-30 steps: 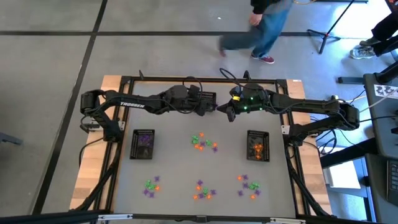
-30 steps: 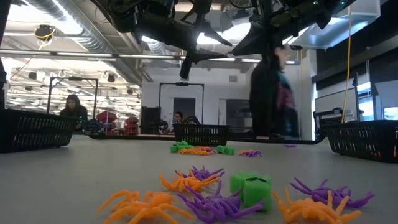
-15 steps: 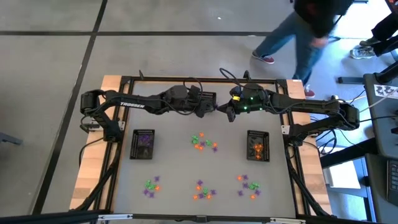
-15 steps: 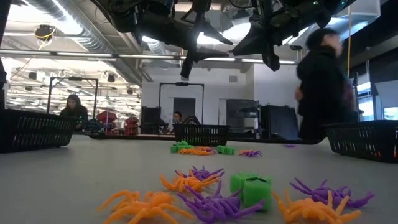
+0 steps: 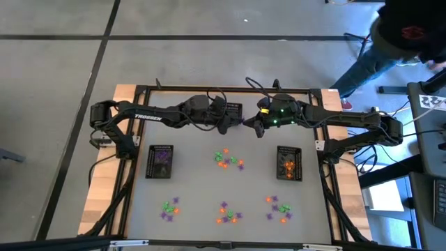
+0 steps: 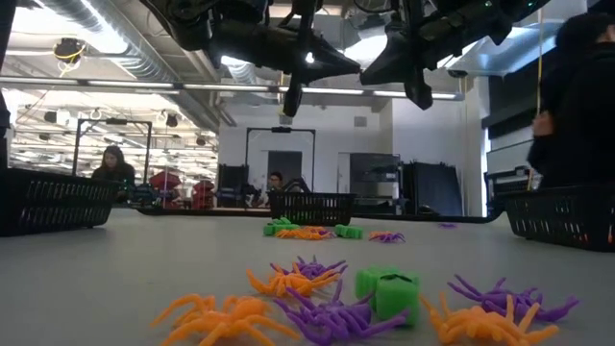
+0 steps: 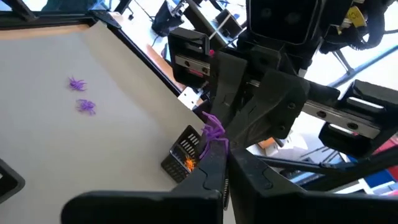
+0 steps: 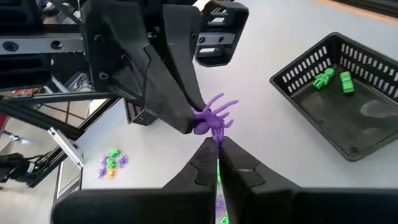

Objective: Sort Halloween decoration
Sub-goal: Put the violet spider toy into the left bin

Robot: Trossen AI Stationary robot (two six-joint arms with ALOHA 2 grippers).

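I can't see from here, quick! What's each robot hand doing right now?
Left gripper: closed on the purple spider.
Right gripper: closed on the same purple spider, held up between both arms.

We see a grey bench (image 5: pixel 195 185) framed by wooden edging, with a black mesh basket (image 5: pixel 161 162) toward its left side and another basket (image 5: pixel 288 163) toward its right. A third basket (image 6: pixel 310 208) stands at the far end. A person in dark clothes (image 5: pixel 401 38) walks past on the floor beyond the bench. Another person (image 6: pixel 112 169) sits far back in the room.
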